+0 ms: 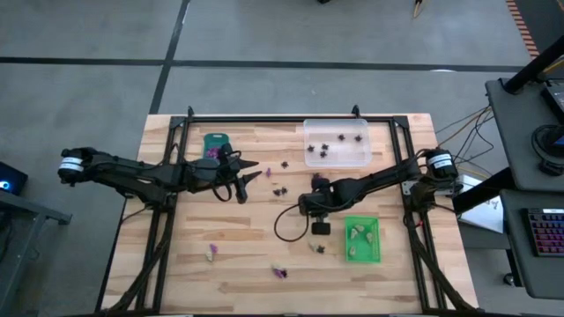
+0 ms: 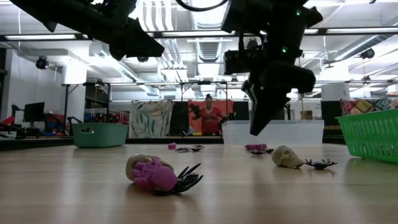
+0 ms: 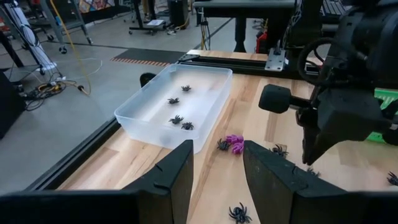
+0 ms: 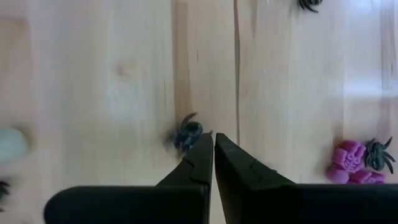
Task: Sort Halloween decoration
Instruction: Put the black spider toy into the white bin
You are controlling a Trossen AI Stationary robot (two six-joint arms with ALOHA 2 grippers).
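Tiny trinkets lie scattered on the wooden table: black spiders (image 1: 280,189), a purple skull (image 2: 152,174) with a black spider against it, and a cream skull (image 2: 287,157). My right gripper (image 4: 213,138) hangs mid-table, pointing down, shut and holding nothing. Its tips are clear of the tabletop in the low view (image 2: 258,127). A black spider (image 4: 186,134) lies on the wood just beside them. My left gripper (image 3: 217,152) is open and raised near the teal tray (image 1: 216,143), facing the clear tray (image 3: 174,102).
The clear tray (image 1: 337,141) at the far edge holds several black spiders. The green tray (image 1: 362,239) on the right holds cream pieces, and the teal tray holds a purple one. A dark frame rail (image 1: 291,119) borders the table. A person (image 2: 208,115) stands far behind.
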